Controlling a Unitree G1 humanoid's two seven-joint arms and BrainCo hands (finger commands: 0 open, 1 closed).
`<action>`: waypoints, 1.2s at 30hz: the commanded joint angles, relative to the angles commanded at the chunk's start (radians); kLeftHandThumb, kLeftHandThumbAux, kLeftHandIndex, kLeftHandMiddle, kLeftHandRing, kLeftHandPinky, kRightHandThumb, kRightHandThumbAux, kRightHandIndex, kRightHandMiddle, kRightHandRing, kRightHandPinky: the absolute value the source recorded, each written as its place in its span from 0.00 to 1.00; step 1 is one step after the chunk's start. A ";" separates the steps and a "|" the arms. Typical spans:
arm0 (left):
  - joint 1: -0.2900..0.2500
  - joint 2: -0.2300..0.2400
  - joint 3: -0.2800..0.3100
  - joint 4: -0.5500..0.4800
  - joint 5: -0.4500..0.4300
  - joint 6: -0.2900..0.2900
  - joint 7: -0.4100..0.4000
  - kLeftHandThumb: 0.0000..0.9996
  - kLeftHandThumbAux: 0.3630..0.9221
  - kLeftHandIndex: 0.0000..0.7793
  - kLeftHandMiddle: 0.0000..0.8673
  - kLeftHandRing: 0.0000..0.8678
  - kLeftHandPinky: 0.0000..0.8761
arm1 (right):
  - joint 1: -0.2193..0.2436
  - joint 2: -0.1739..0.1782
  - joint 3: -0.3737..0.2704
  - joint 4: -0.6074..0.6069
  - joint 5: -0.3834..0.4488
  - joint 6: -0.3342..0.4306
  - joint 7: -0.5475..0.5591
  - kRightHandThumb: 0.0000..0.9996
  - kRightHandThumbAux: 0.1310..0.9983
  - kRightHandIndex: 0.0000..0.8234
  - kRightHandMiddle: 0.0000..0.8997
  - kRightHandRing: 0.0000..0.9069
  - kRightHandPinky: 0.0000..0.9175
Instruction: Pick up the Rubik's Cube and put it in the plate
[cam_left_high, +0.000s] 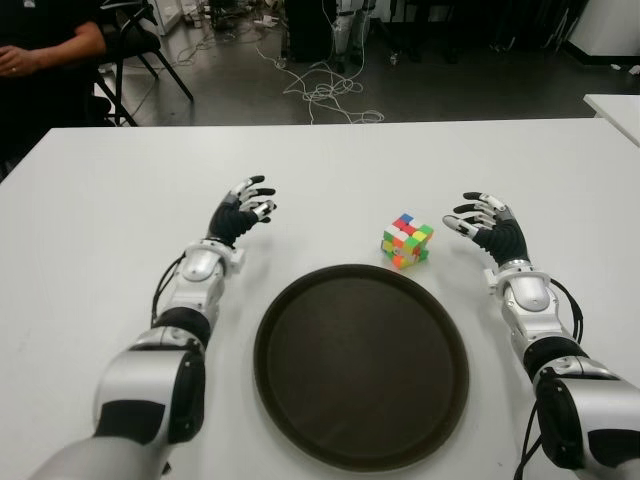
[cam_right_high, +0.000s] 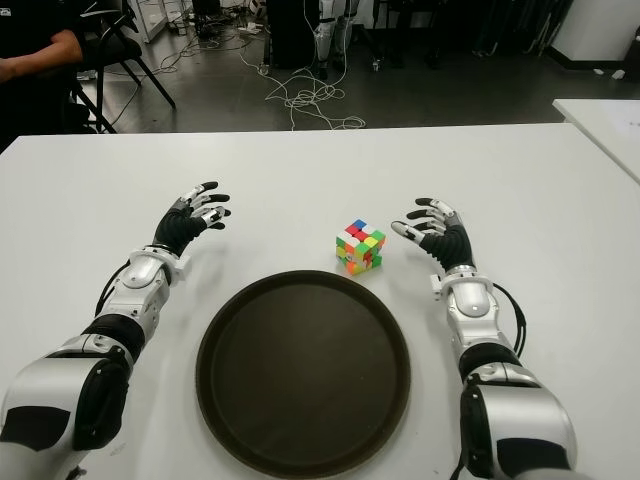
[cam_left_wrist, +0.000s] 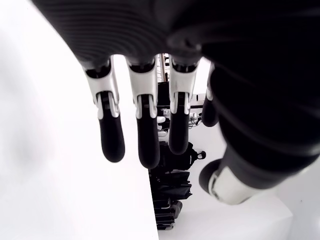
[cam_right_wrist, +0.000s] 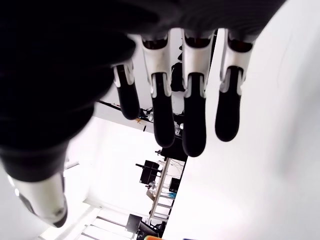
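Rubik's Cube (cam_left_high: 407, 241) looks light, rigid, hard plastic with smooth sticker faces, so likely a bit slippery under fingertip pads but not fragile; layers can twist, so best guess is to pinch two opposite flat faces squarely, thumb on one side and fingers on the other, not on corners or edges. It sits flat on the white worktop (cam_left_high: 120, 190), just beyond the far rim of the plate (cam_left_high: 361, 366) and slightly toward the right-hand side of it, close to the rim but not on it. Cube is scrambled: green, yellow, red, orange, white and blue tiles showing, one corner turned toward the robot. Right hand (cam_left_high: 490, 224) is just beside the cube on its right, fingers apart and loosely extended, holding nothing. Left hand (cam_left_high: 243, 213) shows well to the cube's left, fingers also spread, empty. Plate is dark, round, shallow, nothing in it.
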 joint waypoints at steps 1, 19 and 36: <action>0.000 0.001 -0.003 0.000 0.004 -0.001 0.003 0.21 0.74 0.21 0.31 0.35 0.41 | 0.000 0.000 0.000 0.000 -0.001 0.001 0.000 0.04 0.63 0.32 0.44 0.49 0.51; 0.003 0.007 -0.031 -0.002 0.038 -0.018 0.041 0.35 0.69 0.24 0.33 0.36 0.39 | 0.000 0.002 0.009 0.000 -0.012 -0.010 -0.032 0.00 0.61 0.32 0.43 0.49 0.51; 0.005 0.006 -0.039 0.000 0.041 -0.024 0.044 0.31 0.64 0.24 0.33 0.37 0.39 | 0.000 0.005 -0.003 0.000 -0.001 -0.003 -0.031 0.00 0.62 0.33 0.44 0.50 0.51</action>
